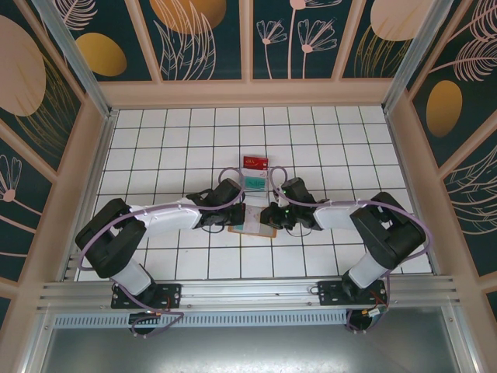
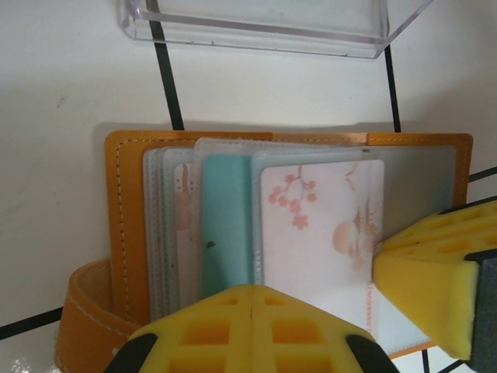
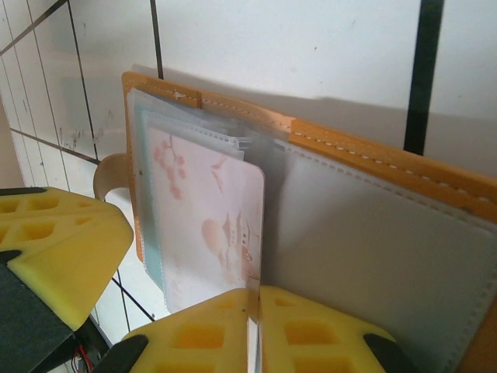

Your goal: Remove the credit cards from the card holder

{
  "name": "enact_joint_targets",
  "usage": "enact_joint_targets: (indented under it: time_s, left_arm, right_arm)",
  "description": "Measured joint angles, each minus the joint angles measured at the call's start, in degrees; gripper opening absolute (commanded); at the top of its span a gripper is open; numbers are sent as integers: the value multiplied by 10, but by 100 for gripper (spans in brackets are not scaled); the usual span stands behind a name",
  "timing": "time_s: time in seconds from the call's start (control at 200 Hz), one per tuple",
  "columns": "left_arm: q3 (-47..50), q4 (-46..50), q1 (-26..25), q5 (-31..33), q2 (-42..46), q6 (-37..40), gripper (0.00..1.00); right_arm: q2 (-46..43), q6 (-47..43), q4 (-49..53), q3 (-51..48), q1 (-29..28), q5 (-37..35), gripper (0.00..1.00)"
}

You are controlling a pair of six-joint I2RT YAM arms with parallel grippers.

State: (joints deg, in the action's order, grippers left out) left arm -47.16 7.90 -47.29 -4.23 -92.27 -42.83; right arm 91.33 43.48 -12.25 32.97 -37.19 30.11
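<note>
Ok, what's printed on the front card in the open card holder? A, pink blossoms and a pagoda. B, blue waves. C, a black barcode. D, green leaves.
A: the front card in the card holder is pale, with pink blossom sprigs, a round sun and a pagoda.

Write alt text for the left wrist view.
Open orange card holder on white tiles, its clear sleeves fanned, a blossom card in front. The shut left gripper sits at its lower edge; the right gripper meets the card's right edge.
</note>
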Motion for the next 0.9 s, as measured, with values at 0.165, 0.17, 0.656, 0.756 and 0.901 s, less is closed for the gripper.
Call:
enact_joint_targets:
  time_s: [0.165, 0.17, 0.656, 0.756, 0.901]
  left_arm:
    - [0, -6, 0, -17, 0, 2, 6]
    - [0, -7, 0, -17, 0, 2, 6]
    - [0, -17, 0, -29, -29, 2, 2]
    - [0, -17, 0, -24, -28, 2, 1]
    - [0, -14, -1, -9, -25, 2, 1]
  right_arm:
    - [7, 1, -2, 2, -3, 0, 11]
    - [7, 1, -3, 2, -3, 0, 11]
    - [15, 3, -13, 4, -6, 1, 0]
    - [15, 3, -14, 4, -6, 1, 0]
    - [15, 4, -14, 7, -7, 1, 0]
